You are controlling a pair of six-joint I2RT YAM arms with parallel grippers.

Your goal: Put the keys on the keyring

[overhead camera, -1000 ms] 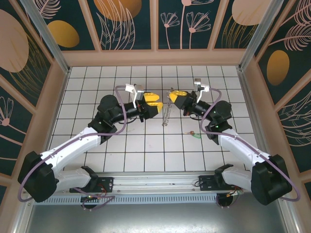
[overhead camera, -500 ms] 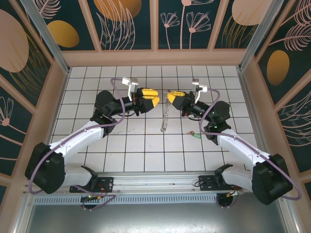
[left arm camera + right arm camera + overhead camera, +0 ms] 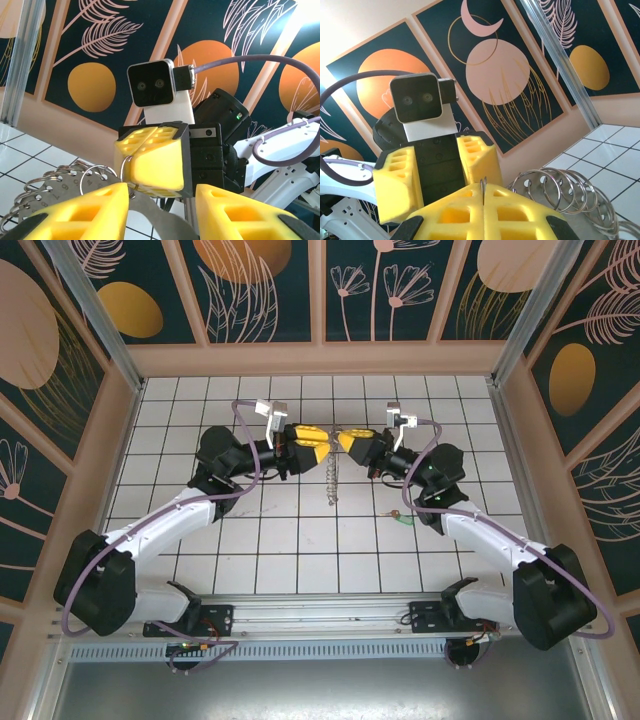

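Two tools meet nose to nose above the far middle of the white tiled bench (image 3: 300, 540), and between them hangs the large thin grey metal keyring (image 3: 331, 478), its fringe of small silvery loops trailing toward six o'clock in the top view. The right tool (image 3: 482, 192) is clamped tight: in its own wrist view the yellow pads are pressed together with a thin wire of the hoop pinched in the seam, and the loops fan out just beside it at three o'clock. The left tool (image 3: 318, 437) stands with its yellow fingers spread apart. From its wrist view the gap faces the right tool's closed tip, with a grey strip of the ring running down between the fingers, but whether either finger touches the metal cannot be told. The tiny key with a bright green head and short brownish shaft (image 3: 403, 519) lies flat on the bench, well apart from the ring, at about five o'clock from where the tools meet and close by the right arm's forearm. Its long axis seems to run from ten o'clock at the shaft to four o'clock at the head, though it is too small to be sure. As the right arm is nearer but occupied with the ring, the free left tool would probably have to reach across toward four o'clock to fetch it.
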